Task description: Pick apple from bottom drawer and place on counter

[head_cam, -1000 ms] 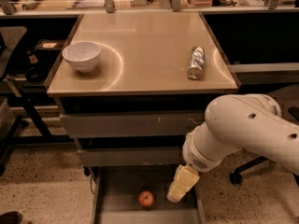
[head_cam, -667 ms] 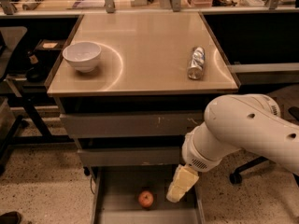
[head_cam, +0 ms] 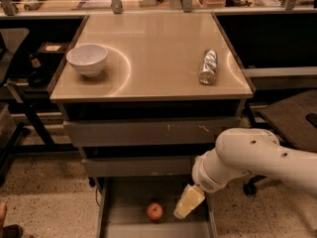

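Note:
A small red-orange apple (head_cam: 154, 211) lies on the floor of the pulled-out bottom drawer (head_cam: 116, 217), near its middle. The gripper (head_cam: 187, 204) hangs at the end of my white arm, inside the drawer's right side, just to the right of the apple and apart from it. It points down and to the left. The beige counter (head_cam: 158, 53) is the glossy top of the drawer cabinet, above the drawers.
A white bowl (head_cam: 87, 59) stands at the counter's left side. A silver can (head_cam: 208, 66) lies on its right side. Two closed drawers sit above the open one. Cluttered desks run along the back. A dark chair (head_cam: 292, 115) is at the right.
The view has not shifted: the cabinet and counter sit at the same places in the frame, but my arm is now lower. The gripper stays beside the apple in the drawer.

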